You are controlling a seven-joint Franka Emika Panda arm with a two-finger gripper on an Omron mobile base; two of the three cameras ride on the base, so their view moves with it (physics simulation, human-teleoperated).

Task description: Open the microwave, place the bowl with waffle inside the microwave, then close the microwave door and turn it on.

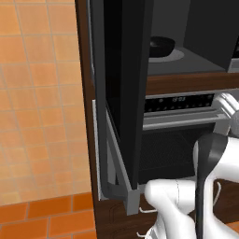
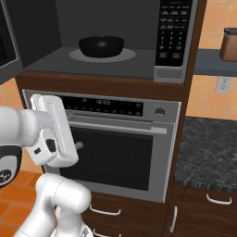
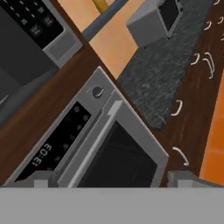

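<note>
- Two steps look finished to me: the microwave (image 2: 111,41) stands open, and the bowl (image 2: 101,46) sits inside it on the round turntable plate (image 2: 125,56), near the middle of the grey cavity. If the waffle is in the bowl I cannot tell from here.
- The microwave door (image 1: 123,88) is swung far out to the left of the cabinet; in the left base view I see it almost edge-on, a tall black panel with grey rim.
- Below the microwave is the silver oven (image 2: 120,143) with its clock display; it is not part of my job.
- To the right there is the dark stone desk (image 2: 208,148), with nothing for me to move.
- The tool (image 3: 113,178) is released, its fingers wide apart and grasping nothing; it looks at the oven front, not at the door.
- My judgement: the step in hand is closing the door. For this I must bring the arm left, behind the outer face of the door, and push it round until it shuts, and then go to the control panel (image 2: 175,28) on the right.
</note>
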